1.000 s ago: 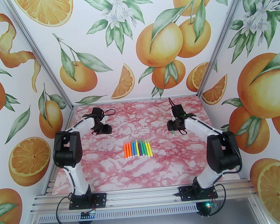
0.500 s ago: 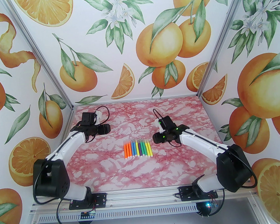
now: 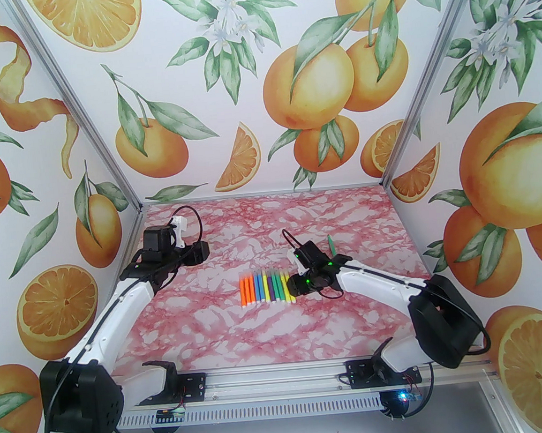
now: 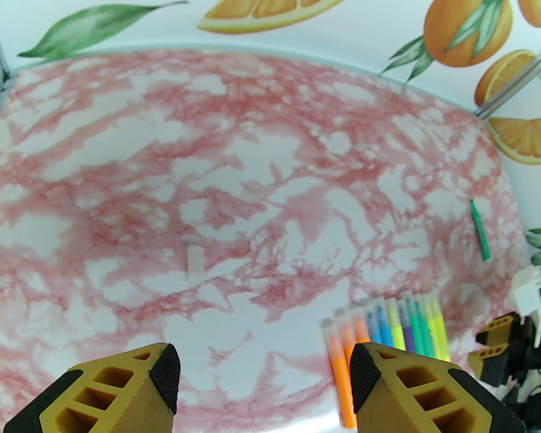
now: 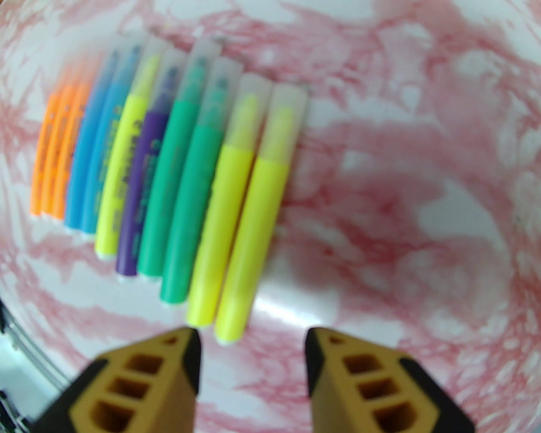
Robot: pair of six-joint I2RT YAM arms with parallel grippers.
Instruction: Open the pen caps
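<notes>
Though empty, right gripper (image 5: 253, 344) beside markers (image 5: 190, 177), pen caps (image 5: 249, 105) on.

A robot lab booth: aluminium posts (image 3: 78, 110), orange-printed walls (image 3: 251, 95), marbled tabletop (image 3: 262, 334), arms (image 3: 119, 311) bolted to a rail (image 3: 276, 380).

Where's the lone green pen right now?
In the top view, the lone green pen lies on the table, apart from the pen row, beyond and right of it, past the right gripper.
</notes>
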